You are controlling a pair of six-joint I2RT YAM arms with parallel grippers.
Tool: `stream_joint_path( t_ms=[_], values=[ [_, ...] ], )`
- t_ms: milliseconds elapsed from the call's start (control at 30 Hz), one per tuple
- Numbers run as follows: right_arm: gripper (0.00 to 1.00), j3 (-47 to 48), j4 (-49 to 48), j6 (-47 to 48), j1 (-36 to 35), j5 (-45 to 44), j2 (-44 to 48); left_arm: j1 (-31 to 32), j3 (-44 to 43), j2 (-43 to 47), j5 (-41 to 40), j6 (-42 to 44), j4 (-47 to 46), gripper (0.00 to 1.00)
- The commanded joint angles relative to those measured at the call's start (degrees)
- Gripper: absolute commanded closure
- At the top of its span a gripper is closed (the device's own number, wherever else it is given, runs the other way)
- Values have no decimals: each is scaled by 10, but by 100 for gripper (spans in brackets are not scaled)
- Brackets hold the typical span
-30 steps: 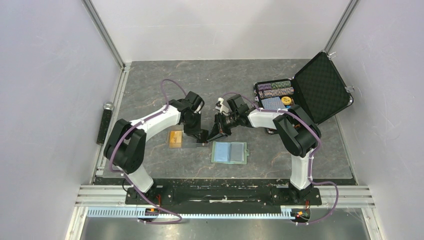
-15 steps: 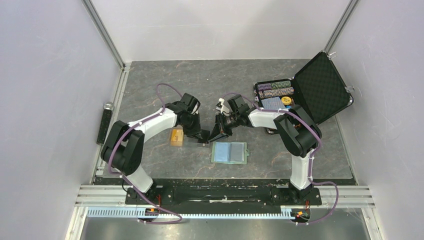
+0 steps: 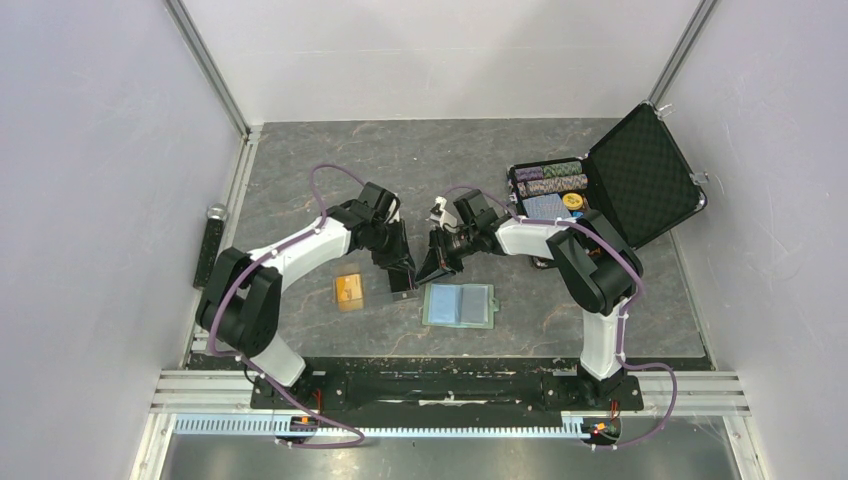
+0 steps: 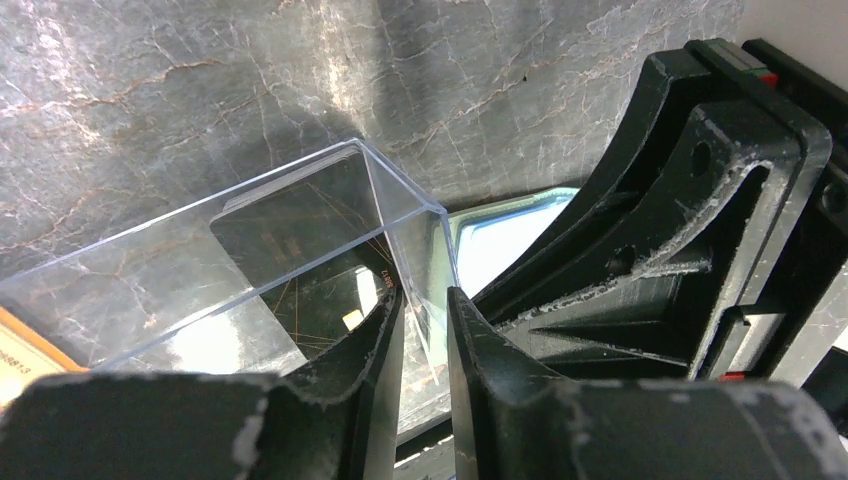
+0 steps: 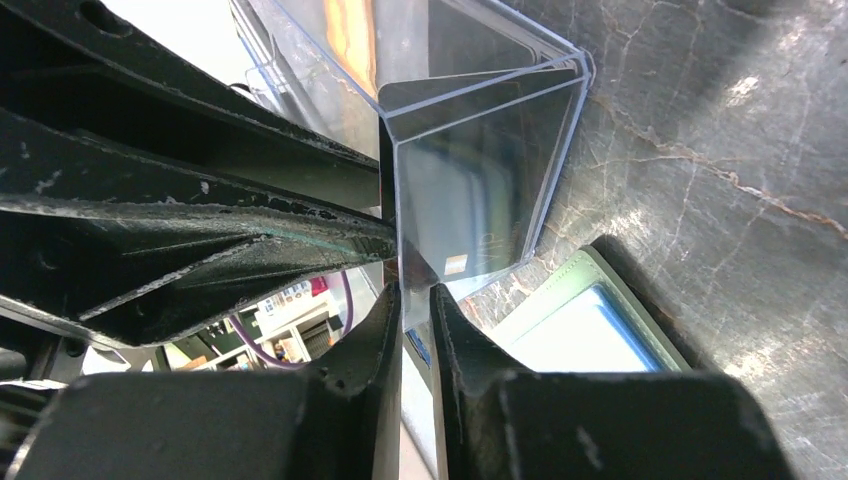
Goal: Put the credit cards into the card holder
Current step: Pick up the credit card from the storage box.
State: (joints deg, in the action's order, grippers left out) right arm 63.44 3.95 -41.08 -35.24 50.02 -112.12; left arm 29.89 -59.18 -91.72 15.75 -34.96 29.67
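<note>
Zero stowed in card holder (image 3: 458, 305); only my right jaws gripped clear box (image 4: 200, 270) with dark card (image 4: 290, 220); orange card (image 3: 348, 291) loose, centre-left.

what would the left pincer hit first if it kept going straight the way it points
The left pincer is part open at a wall of the clear box, so the box itself lies in its line. Beyond it, probably the grey table, though depth is hard to judge.
</note>
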Motion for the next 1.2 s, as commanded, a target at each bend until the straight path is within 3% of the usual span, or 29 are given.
stream_joint_path(
  t_ms=[0,200,333,400,467,667,867,1000,1167],
  values=[
    [100,1,-4,17,-7,-3,8,3,-7,-5,27,-18,-36,71],
    [100,5,-3,17,-5,-3,8,3,-5,-29,18,-4,-20,73],
    [99,10,-3,18,-5,-3,9,3,-2,-30,15,-2,-18,93],
    [97,14,-2,20,-4,-3,13,3,-3,-21,14,-1,-18,98],
    [91,20,-1,22,0,-7,22,3,-6,-5,10,0,-16,98],
    [60,36,16,52,25,-39,75,3,-24,68,-27,10,15,98],
    [36,13,4,73,71,-44,161,1,-18,158,-32,6,32,98],
    [28,-22,-17,74,108,-16,219,-2,22,220,21,-13,-45,98],
    [27,-90,-102,40,138,41,289,-4,99,273,115,-90,-218,98]
  ],
)
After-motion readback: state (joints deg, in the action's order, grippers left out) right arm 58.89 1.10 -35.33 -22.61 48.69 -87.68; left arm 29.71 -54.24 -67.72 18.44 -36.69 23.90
